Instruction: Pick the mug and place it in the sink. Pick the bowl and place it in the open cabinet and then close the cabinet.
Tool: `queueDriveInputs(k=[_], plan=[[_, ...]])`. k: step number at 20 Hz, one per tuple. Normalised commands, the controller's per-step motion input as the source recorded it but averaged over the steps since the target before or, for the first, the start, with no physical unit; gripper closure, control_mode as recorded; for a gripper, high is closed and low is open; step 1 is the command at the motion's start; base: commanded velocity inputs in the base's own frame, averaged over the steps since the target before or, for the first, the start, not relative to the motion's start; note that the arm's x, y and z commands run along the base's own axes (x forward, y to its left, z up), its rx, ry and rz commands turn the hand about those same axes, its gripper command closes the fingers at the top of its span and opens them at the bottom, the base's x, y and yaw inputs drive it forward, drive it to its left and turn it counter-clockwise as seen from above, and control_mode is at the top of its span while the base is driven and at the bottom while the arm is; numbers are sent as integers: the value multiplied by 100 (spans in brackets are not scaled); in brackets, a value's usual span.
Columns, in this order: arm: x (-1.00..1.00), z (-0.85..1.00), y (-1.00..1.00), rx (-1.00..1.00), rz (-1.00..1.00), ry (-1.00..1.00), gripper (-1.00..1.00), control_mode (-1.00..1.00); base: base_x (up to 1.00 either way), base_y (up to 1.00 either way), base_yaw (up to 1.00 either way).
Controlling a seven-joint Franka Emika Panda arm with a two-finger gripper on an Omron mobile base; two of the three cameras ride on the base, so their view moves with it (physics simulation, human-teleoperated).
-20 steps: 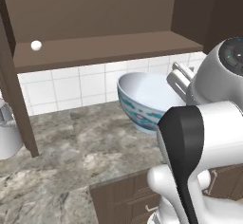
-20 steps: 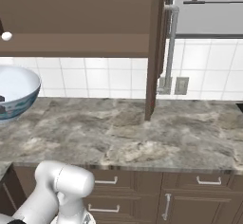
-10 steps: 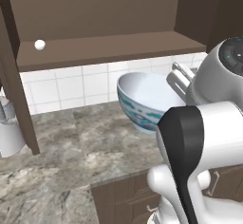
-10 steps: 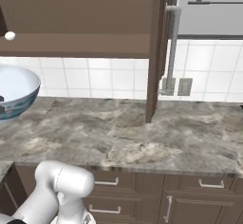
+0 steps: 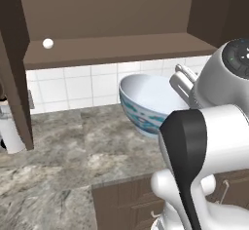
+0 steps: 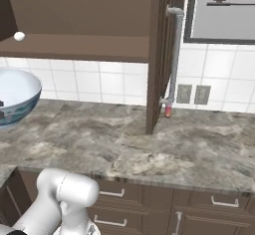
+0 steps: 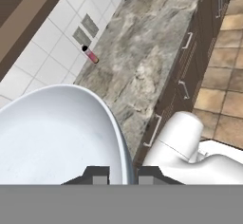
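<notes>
**Bowl pinched at its rim, cabinet shelf up at twelve o'clock**

While the bowl (image 5: 146,105) hangs tipped just above the table (image 5: 73,151), its mouth faces up and toward one o'clock in the left base view. Being round, it has no long axis; what counts is the rim. The gripper (image 7: 122,174) has its jaws clenched across that rim, one fingertip inside the white wall and one outside, as the hand view shows.

From the bowl, the open cabinet (image 5: 116,48) lies at twelve o'clock, directly overhead, its shelf bare but for a small white ball (image 5: 47,43) toward eleven. The coming lift likely turns on clearing the shelf's front edge. A slim red-pink bottle (image 6: 168,110) stands well apart by the cabinet door (image 6: 159,55).
</notes>
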Motion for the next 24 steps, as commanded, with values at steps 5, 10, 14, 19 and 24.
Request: queueDriveInputs(k=[5,10,14,19,24], plan=[[0,0,0,0,0,0,100,100,26,-42,12],[0,0,0,0,0,0,100,100,12,31,1],[0,0,0,0,0,0,100,100,0,48,-4],[0,0,0,0,0,0,100,100,0,-3,-6],[0,0,0,0,0,0,100,100,15,-9,-3]])
